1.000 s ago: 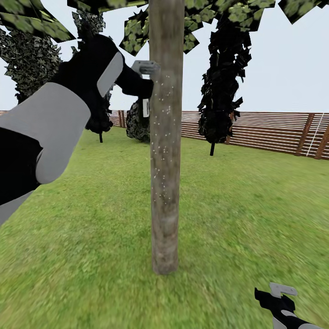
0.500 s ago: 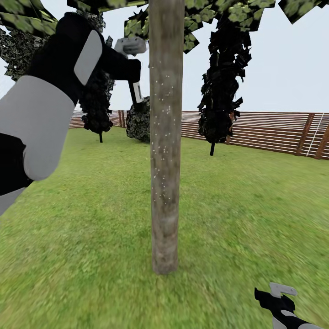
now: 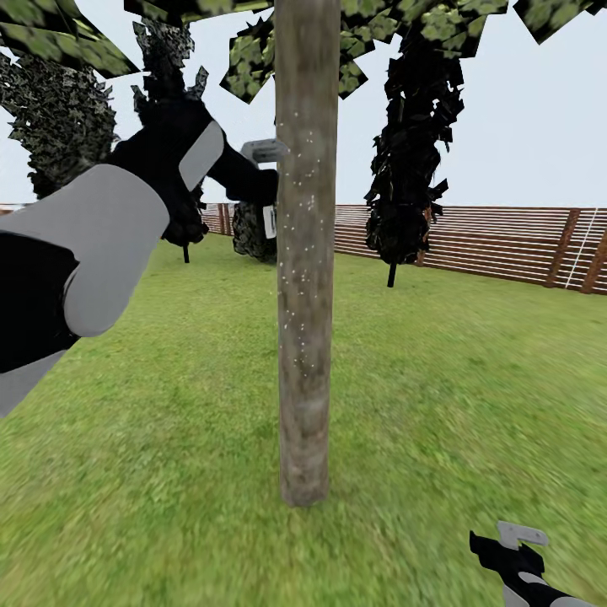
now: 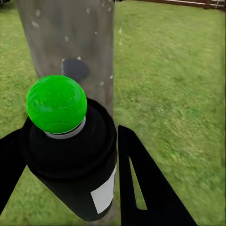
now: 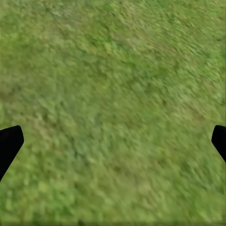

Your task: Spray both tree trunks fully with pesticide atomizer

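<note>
A mottled grey-brown tree trunk [image 3: 303, 253] rises straight ahead of me, under a leafy canopy [image 3: 253, 51]. White pesticide specks [image 3: 297, 278] dot its bark from the upper part down to the middle. My left arm is raised, and my left gripper [image 3: 263, 173] sits right beside the trunk's left edge, shut on the pesticide atomizer [image 3: 270, 219]. The left wrist view shows the atomizer [image 4: 70, 155] as a dark body with a green dot [image 4: 56, 103] on top. It is held between black fingers [image 4: 141, 183], close to the speckled trunk [image 4: 70, 37]. My right gripper [image 3: 508, 546] hangs low over the grass, open and holding nothing.
The green lawn [image 3: 438, 379] spreads all around the trunk. A brown slat fence [image 3: 506, 240] runs across the back right. Dark cypress-like columns [image 3: 413, 143] and a bush [image 3: 253, 228] stand behind the trunk. The right wrist view looks down on the grass [image 5: 113, 108].
Half a second ago the left arm was higher and further left; it has swung back down and right, so the atomizer is beside the trunk again. The right arm is still.
</note>
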Robot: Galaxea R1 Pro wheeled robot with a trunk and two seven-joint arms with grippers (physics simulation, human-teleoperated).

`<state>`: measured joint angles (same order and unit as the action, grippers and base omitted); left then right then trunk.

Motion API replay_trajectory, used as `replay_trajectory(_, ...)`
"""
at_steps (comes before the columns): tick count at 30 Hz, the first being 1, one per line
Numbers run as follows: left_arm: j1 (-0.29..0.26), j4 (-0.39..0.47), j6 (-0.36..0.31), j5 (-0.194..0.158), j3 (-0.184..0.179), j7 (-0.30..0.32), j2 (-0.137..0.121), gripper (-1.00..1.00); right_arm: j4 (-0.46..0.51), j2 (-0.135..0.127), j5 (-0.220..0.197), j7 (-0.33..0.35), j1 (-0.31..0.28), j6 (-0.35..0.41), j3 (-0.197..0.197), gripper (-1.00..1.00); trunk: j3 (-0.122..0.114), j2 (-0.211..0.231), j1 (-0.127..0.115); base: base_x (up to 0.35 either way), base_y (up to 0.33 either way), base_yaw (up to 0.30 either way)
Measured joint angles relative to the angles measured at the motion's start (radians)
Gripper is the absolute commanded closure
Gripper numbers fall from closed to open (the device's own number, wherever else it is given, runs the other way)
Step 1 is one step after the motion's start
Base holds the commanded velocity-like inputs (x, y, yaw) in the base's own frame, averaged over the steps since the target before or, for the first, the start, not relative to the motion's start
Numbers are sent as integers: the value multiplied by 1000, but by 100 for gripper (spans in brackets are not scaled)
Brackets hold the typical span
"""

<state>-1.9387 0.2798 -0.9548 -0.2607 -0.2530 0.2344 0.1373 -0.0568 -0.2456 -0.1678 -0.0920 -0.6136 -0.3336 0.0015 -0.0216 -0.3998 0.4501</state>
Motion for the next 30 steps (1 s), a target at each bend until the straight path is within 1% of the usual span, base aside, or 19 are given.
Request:
replay_trajectory(2, 0, -35, 24, 7, -3, 0, 10, 100, 0, 0, 0, 0, 0, 0, 0, -100, 0, 0, 0, 0, 0, 0)
replay_trajectory(4, 0, -74, 41, 9, -4, 0, 15, 100, 0, 0, 0, 0, 0, 0, 0, -100, 0, 0, 0, 0, 0, 0)
replay_trajectory(6, 0, -95, 47, 9, -4, 0, 16, 100, 0, 0, 0, 0, 0, 0, 0, -100, 0, 0, 0, 0, 0, 0)
replay_trajectory(10, 0, -172, 117, 10, -6, 0, 18, 100, 0, 0, 0, 0, 0, 0, 0, -100, 0, 0, 0, 0, 0, 0)
replay_trajectory(11, 0, -212, 148, 10, -6, 0, 18, 100, 0, 0, 0, 0, 0, 0, 0, -100, 0, 0, 0, 0, 0, 0)
replay_trajectory(14, 14, -237, 173, 9, -4, 0, 23, 100, 0, 0, 0, 0, 0, 0, 0, -100, 0, 0, 0, 0, 0, 0)
replay_trajectory(15, 25, -241, 178, 8, -2, 0, 27, 100, 0, 0, 0, 0, 0, 0, 0, -100, 0, 0, 0, 0, 0, 0)
replay_trajectory(16, 48, -245, 184, 6, 0, 0, 36, 100, 0, 0, 0, 0, 0, 0, 0, -100, 0, 0, 0, 0, 0, 0)
replay_trajectory(17, 64, -246, 195, 10, -5, 0, 37, 100, 0, 0, 0, 0, 0, 0, 0, -100, 0, 0, 0, 0, 0, 0)
replay_trajectory(19, 82, -247, 225, 9, -4, 0, 37, 100, 0, 0, 0, 0, 0, 0, 0, -100, 0, 0, 0, 0, 0, 0)
replay_trajectory(21, 116, -248, 257, 10, -6, 1, 37, 100, 0, 0, 0, 0, 0, 0, 0, -100, 0, 0, 0, 0, 0, 0)
replay_trajectory(24, 148, -248, 269, 10, -6, 2, 37, 100, 0, 0, 0, 0, 0, 0, 0, -100, 0, 0, 0, 0, 0, 0)
replay_trajectory(25, 178, -249, 274, 9, -5, 2, 37, 100, 0, 0, 0, 0, 0, 0, 0, -100, 0, 0, 0, 0, 0, 0)
replay_trajectory(26, 194, -249, 276, 12, -10, 2, 37, 100, 0, 0, 0, 0, 0, 0, 0, -100, 0, 1, 0, 0, 0, 0)
replay_trajectory(30, 226, -248, 307, 10, -8, 3, 37, 100, 0, 0, 0, 0, 0, -1, 0, -100, 0, 0, 0, 0, 0, 0)
